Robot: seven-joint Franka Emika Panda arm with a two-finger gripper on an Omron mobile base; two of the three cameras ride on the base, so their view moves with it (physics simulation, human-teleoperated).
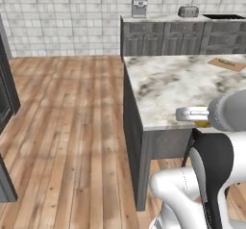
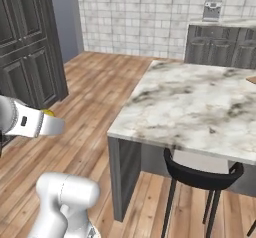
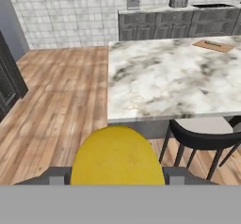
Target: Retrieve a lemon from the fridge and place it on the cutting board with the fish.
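Between tool (image 3: 116, 177) and cutting board (image 3: 213, 45), marble island (image 3: 164, 77), stool (image 3: 202, 140).

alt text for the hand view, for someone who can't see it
A yellow lemon sits between the gripper fingertips, close to the camera. Beyond it a marble island counter carries a cutting board at its far right, with a black stool below the near edge.

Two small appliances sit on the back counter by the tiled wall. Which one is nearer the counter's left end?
The tall upright coffee machine is nearer the left end; the low, rounded toaster sits further right along the back counter.
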